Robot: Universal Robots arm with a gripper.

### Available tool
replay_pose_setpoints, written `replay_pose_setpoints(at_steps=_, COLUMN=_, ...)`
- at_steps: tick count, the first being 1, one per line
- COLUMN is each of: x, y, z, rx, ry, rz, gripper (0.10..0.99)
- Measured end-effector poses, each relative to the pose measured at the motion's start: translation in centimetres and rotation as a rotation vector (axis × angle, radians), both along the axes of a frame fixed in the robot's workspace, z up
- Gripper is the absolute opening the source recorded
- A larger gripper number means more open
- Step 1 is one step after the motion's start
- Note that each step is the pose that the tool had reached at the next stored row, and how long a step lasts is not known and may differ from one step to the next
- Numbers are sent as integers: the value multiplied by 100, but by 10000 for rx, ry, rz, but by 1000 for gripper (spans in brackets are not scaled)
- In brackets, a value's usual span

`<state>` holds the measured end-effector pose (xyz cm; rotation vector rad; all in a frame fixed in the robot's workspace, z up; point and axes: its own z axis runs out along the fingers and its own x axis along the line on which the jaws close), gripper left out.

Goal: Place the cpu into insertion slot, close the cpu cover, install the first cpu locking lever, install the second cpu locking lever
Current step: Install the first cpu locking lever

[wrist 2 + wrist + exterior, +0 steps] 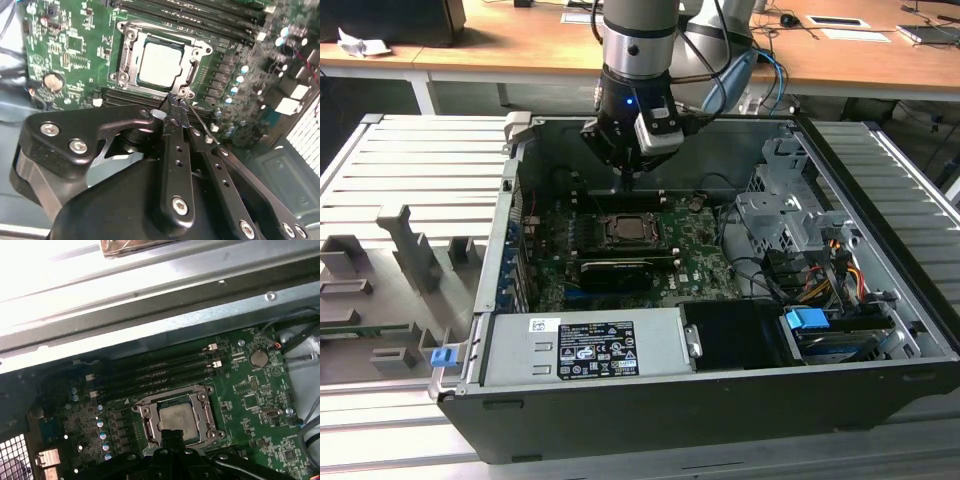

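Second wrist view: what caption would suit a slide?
Robot's jaws at the corner of the socket, chip seated under its metal cover.

This is a robotics lab or test workshop: an opened computer case (720, 410) with its bare circuit board (700, 255) sits on a grey slatted metal tabletop (420, 170) beneath a robot arm (640, 40). Grey holders (410, 250) stand at the frame's left. Wooden desks (500, 45) with papers (360, 43) line the top.
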<state>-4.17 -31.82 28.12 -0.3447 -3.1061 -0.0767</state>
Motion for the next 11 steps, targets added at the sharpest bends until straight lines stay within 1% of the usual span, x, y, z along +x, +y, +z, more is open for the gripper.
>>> replay_pose_setpoints(at_steps=1, x=0, y=0, z=0, rx=0, ry=0, rz=170, gripper=106)
replay_pose_setpoints(at_steps=4, x=0, y=0, z=0, rx=0, ry=0, rz=1286, gripper=106)
replay_pose_setpoints(at_steps=5, x=0, y=0, z=0, rx=0, ry=0, rz=1541, gripper=106)
replay_pose_setpoints(at_steps=11, x=-2, y=0, z=0, rx=-1, ry=0, rz=2322, gripper=106)
